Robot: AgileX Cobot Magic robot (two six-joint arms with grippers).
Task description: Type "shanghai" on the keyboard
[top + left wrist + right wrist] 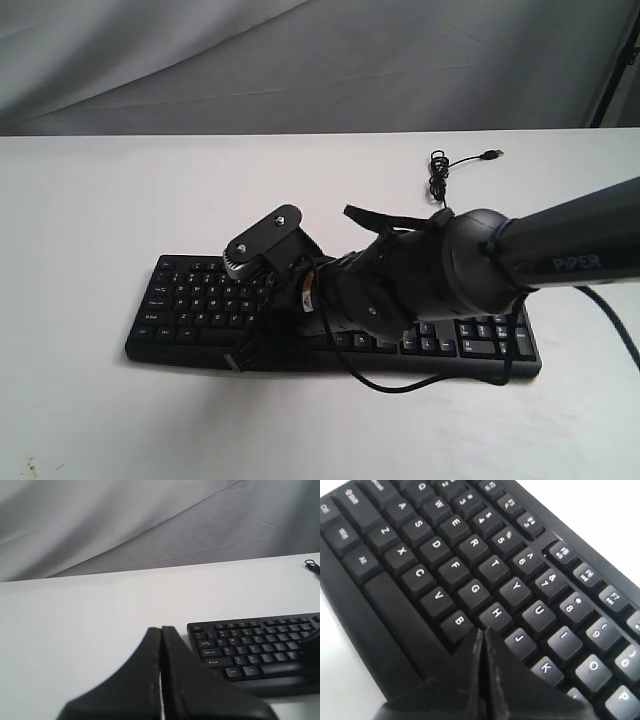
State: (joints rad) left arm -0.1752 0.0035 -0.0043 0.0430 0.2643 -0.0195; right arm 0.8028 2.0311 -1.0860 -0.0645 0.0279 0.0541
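Observation:
The black keyboard (190, 300) lies on the white table, its middle hidden behind my right arm. In the right wrist view the keyboard (470, 565) fills the picture, white legends sharp. My right gripper (482, 631) is shut, its joined tips low over the bottom letter row between the B key (458, 621) and the J key (519, 640), covering the key there. In the exterior view that right gripper (243, 352) points down at the keyboard's middle. My left gripper (161, 628) is shut, empty, held off the keyboard's (250, 645) Esc end.
The keyboard's thin black USB cable (440, 170) coils on the table behind it, plug lying further back. A grey cloth backdrop (300, 60) hangs beyond the table's far edge. A loose arm cable (400, 385) loops in front of the keyboard.

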